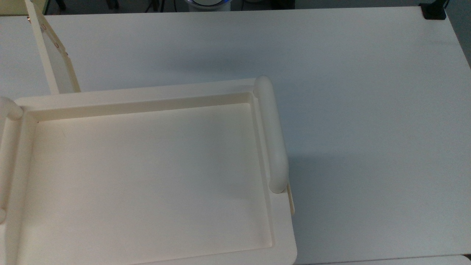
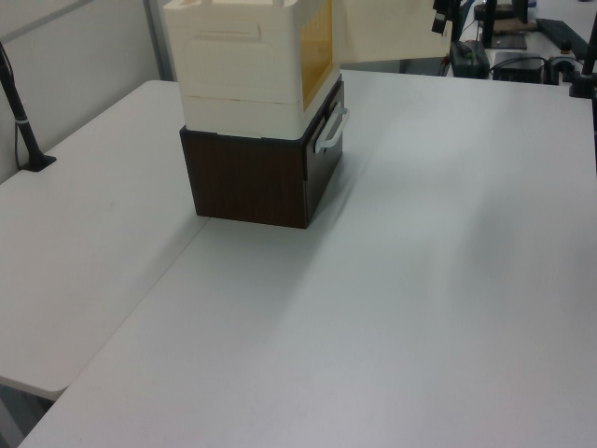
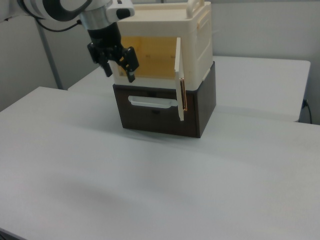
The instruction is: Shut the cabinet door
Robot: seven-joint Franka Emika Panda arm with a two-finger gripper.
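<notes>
The cabinet (image 1: pixel 147 94) is a cream box with a recessed top; it also shows in the left view (image 2: pixel 242 65) and the right view (image 3: pixel 197 45). Its front is open, baring a yellow inside. The cabinet door (image 1: pixel 59 70) stands swung out, a thin cream panel with copper spots on its edge; the right view has it edge-on (image 3: pixel 178 75), the left view face-on (image 2: pixel 387 33). My gripper (image 3: pixel 118 69) hangs open and empty before the cabinet's front, at the right view's left, apart from the door. In the left view the gripper (image 2: pixel 445 14) is by the door's free edge.
The cabinet sits on a dark brown drawer unit (image 3: pixel 165 117) with a white handle (image 3: pixel 152 102). A wide white table (image 1: pixel 368 110) stretches around it. A black post (image 2: pixel 23 131) stands at the left view's left, and a black clamp (image 1: pixel 434 11) sits on the table's far corner.
</notes>
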